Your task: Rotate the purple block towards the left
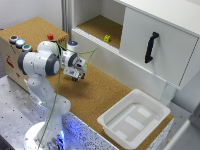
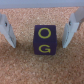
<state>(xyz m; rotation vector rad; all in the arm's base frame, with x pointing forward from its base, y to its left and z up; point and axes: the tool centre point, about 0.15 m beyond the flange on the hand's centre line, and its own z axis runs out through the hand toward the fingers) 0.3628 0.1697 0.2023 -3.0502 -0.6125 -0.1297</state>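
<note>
Gripper (image 2: 39,34) wide open, purple block (image 2: 44,40) centred btwn fingers (image 2: 7,31), no contact yet. Block faces square to fingers, just close.

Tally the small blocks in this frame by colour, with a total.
Purple block: 1, between the open gripper fingers
Red block: 1
Yellow block: 1, on the shelf
Total: 3
</note>
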